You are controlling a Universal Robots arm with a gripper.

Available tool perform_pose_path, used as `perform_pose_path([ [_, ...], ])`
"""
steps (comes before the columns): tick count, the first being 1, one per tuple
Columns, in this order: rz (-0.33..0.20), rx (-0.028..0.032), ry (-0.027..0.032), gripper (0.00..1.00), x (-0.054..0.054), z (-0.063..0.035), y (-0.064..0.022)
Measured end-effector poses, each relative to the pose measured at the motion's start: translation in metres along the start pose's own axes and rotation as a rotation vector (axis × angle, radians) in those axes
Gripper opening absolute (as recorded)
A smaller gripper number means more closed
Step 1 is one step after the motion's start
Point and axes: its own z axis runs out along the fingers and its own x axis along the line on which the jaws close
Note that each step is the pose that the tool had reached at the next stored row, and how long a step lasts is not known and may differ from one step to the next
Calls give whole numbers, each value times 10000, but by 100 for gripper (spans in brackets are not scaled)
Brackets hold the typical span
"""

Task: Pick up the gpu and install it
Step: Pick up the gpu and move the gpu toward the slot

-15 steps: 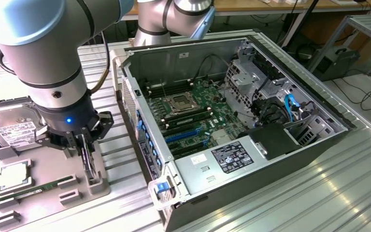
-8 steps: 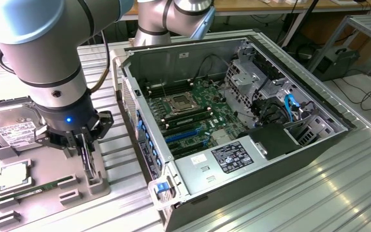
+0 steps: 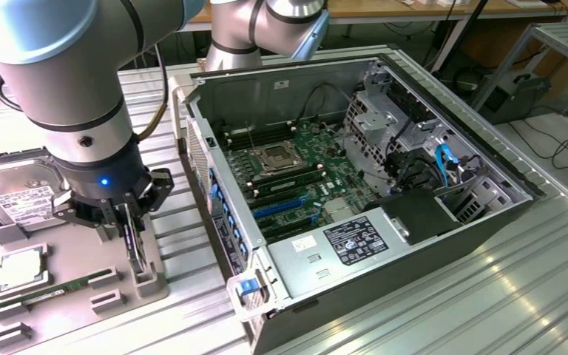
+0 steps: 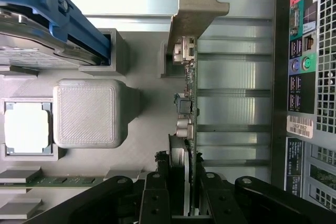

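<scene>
The claw (image 3: 126, 222) is clenched on the gpu (image 3: 141, 262). In the wrist view one finger (image 4: 157, 192) sits on each flat side of the card, and the card runs straight out from between them. I think the claw holds it by the flat sides because the card is thin, and this way it cannot tip over.

The gpu stands on its thin edge right under the claw. Its low end is down at a slot in the gray holder (image 3: 82, 251). I cannot tell if it has come up out of the slot yet. The slot keeps the card standing up, so the claw can come straight down over it. The silver bracket (image 4: 197, 9) is at the end of the card farthest from the claw.

Other parts rest in the same holder, close beside the claw. There is a hard drive (image 3: 12, 196), a square chip (image 3: 23, 270) and a long green memory stick (image 3: 52, 292). Each has its own spot, so they do not bump each other.

The open computer case (image 3: 363, 89) lies on its side on the tabletop (image 3: 481, 296), just beside the claw. Its open side faces up, so a card can go in from above. The blue slots (image 3: 279, 207) on the green board (image 3: 309, 159) are bare. So the gpu is picked, or nearly, but it is not put in.
</scene>
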Motion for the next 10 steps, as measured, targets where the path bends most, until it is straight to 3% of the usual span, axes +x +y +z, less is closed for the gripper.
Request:
perform_pose_path([
  [10, 0, 2, 2, 27, -1, -30, 1],
])
